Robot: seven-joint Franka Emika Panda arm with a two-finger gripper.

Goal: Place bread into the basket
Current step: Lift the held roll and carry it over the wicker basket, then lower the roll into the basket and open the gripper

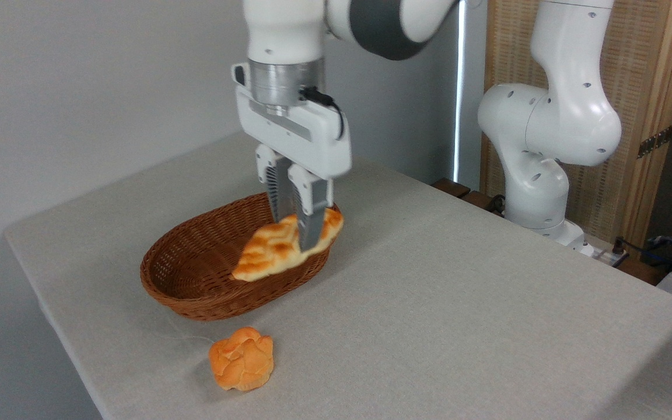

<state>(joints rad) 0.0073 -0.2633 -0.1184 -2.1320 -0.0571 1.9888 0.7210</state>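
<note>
gripper [300, 232] clamped on bread [285, 245] mid-loaf, jaws closed across it; loaf tilted, left tip down, over the basket [187, 279] near its front rim. round bun [242, 357] on table [458, 303] in front of the basket

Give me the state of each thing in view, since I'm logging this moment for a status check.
gripper: shut on the bread, pointing down over the basket.
bread: held in the air, tilted, over the basket's right part.
basket: upright on the table, nothing lying in it.
round bun: resting on the table in front of the basket, untouched.
table: covered with a grey cloth.
</note>
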